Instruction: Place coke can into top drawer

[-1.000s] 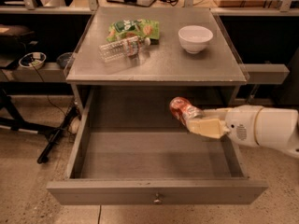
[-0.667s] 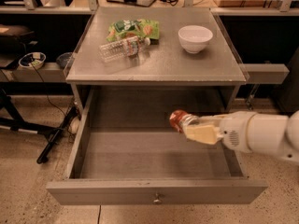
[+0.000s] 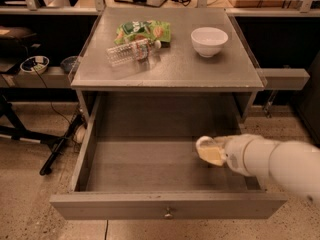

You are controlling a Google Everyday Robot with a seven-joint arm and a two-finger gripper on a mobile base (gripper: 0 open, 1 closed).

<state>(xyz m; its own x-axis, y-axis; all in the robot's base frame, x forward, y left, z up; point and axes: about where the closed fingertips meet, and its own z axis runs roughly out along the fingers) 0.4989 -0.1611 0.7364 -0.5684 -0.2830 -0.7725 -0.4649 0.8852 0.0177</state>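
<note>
the yellowish two-finger gripper (image 3: pixel 210 153) on the white arm (image 3: pixel 280 161) is being held low inside the wide grey top drawer (image 3: pixel 145 164), which is standing pulled wide open. the drawer's front panel, with its small round metal knob (image 3: pixel 168 214), is lying near the gripper, on the camera's side of it.

no red of the small coke can is being shown. a pale rounded rim (image 3: pixel 204 143) at the gripper's tip may be its silver end, but this cannot be told, nor can it be told whether the gripper is clamped on anything.

the step in hand is being judged as the release into the drawer. it would be done well with the can being lowered upright until the drawer floor is being touched, freed only then, and the gripper being lifted straight up so that nothing is tipped.

well beyond and above the gripper, a clear plastic bottle (image 3: pixel 131 52), a green snack bag (image 3: pixel 145 31) and a white bowl (image 3: pixel 209 40) are lying on the grey counter (image 3: pixel 170 71).
</note>
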